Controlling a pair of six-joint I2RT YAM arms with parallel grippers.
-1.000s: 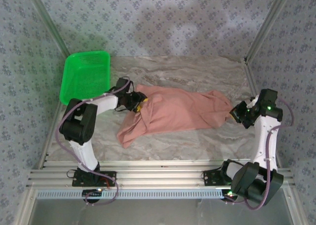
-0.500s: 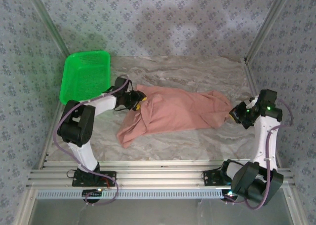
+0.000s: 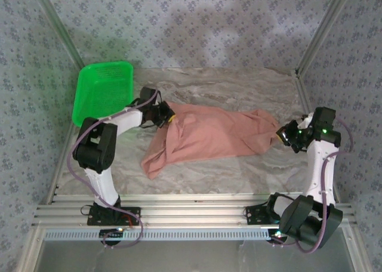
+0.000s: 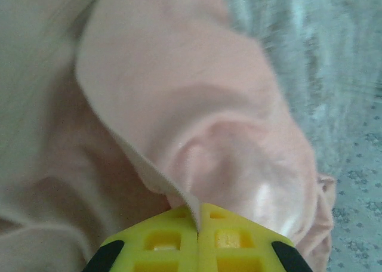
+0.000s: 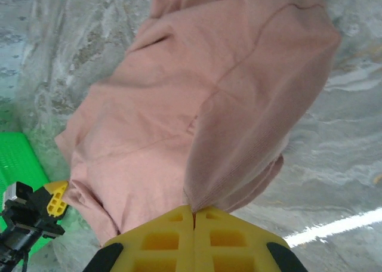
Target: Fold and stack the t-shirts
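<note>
**While the left end effector [image 3: 169,118] and the right end effector [image 3: 280,133] both pinch it, the t-shirt [image 3: 215,135] lies on the counter [image 3: 239,87]**

Seen from above, the salmon-pink shirt is stretched, rather crumpled, between the two arms. The left jaws are closed on a ribbed edge at its left end, near the green basket [image 3: 104,93]. The right jaws are closed on a fold at its right end. One loose corner lies toward the near side.

Overhead view looking down, wrist views close, sharing t-shirt [image 3: 209,138]
</note>
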